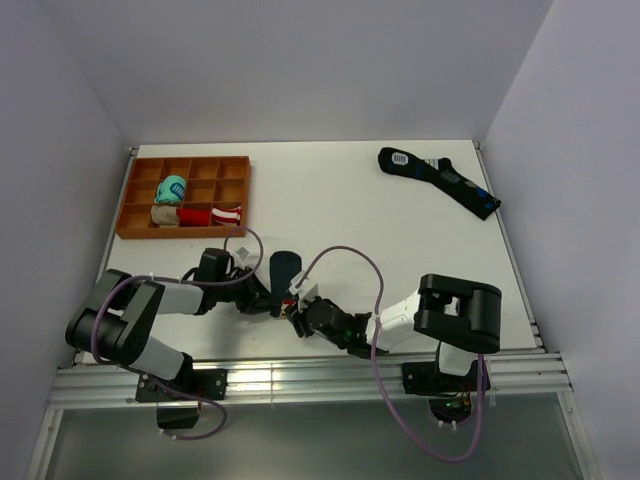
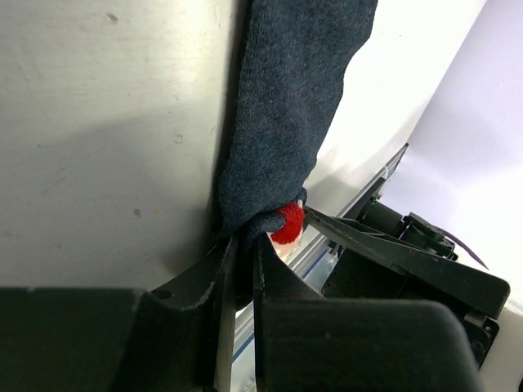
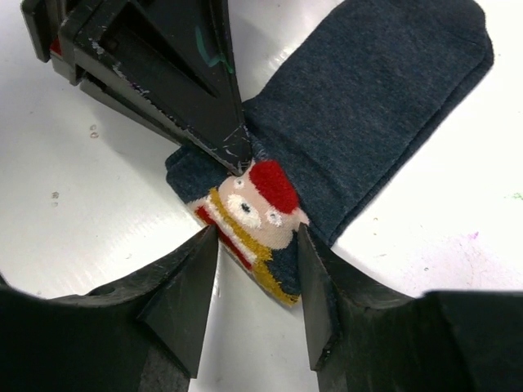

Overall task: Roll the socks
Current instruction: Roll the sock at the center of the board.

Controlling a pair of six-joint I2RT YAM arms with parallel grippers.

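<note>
Your left gripper [image 2: 243, 245] is pinching the patched end of the navy socks [image 3: 384, 106], lying flat on the table [image 1: 350, 200] near the arms, while your right gripper [image 3: 255, 237] is straddling that end, jaws apart, with no roll showing yet.

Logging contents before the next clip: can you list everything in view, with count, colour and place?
short dark navy sock pair: one, navy with a red-white-yellow patch, near middle of the table, between the grippers
long dark sock: one, dark with blue marks and a white patch, far right
compartment tray: one, orange-brown, far left
teal bundle, beige bundle, red bundle, red-white bundle: four rolled socks, in the tray's compartments
table: one, white
left gripper: one, black, shut on the navy pair beside its patch
right gripper: one, black, open, jaws either side of the patch
</note>
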